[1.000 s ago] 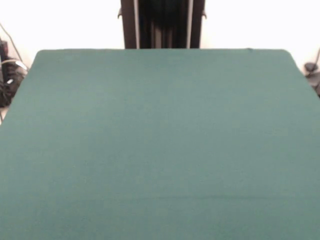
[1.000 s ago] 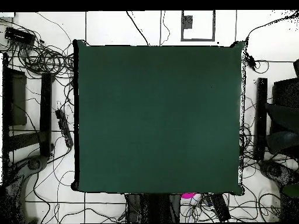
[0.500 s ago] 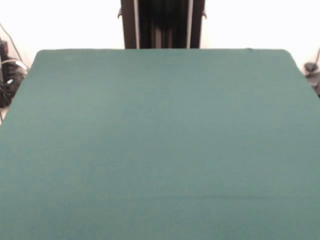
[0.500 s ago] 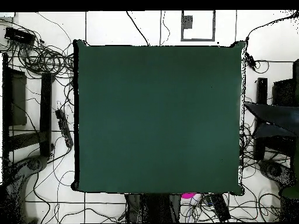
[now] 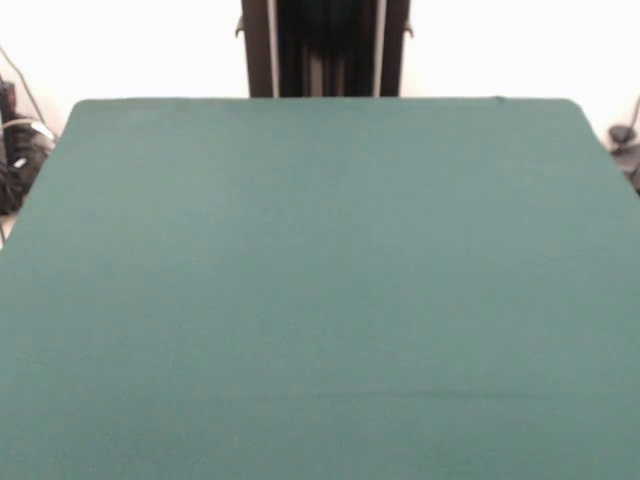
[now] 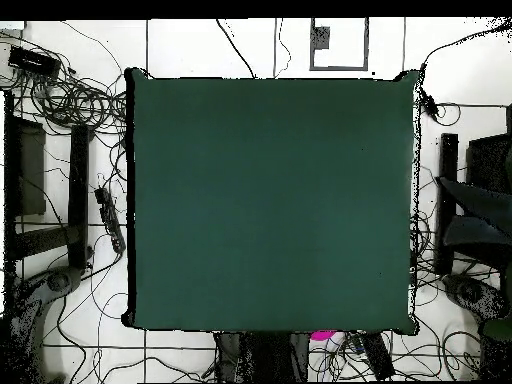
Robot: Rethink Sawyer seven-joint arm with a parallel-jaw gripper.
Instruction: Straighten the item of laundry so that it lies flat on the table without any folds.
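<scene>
Green table (image 5: 320,280) fills the front view, its cloth smooth from edge to edge. The jeans and gripper show in neither view, so there's no telling how the jaws stand. Overhead, cables (image 6: 70,100) tangle off the 9 o'clock side. At 3 o'clock a dark shape (image 6: 478,215) has shifted since half a second ago — the table is unchanged.

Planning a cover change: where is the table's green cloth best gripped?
Probably at a corner, coming in from outside the table. The cloth lies flat and smooth, with no fold mid-surface to pinch, so only its edges offer a hold.
</scene>
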